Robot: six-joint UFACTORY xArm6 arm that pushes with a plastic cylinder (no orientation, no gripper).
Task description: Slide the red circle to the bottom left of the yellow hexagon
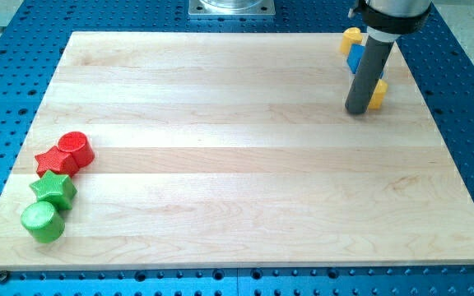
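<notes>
My tip (358, 111) is a bare rod end with no jaws to open or close, and it holds nothing; it rests on the wooden board (237, 164) far out toward two o'clock from the board's middle. Pressed around the rod there is a small cluster: a yellow block (351, 37) at twelve o'clock from the tip, a blue block (355, 57) just below it and partly hidden by the rod, and a second yellow block (377, 94) touching the rod at about two o'clock; their shapes cannot be made out. The red circle (76, 148) lies well apart from the tip, near the board's nine o'clock edge. A red star (54, 160) touches it at eight o'clock, then a green star (53, 189) and a green circle (42, 221) follow toward six o'clock.
</notes>
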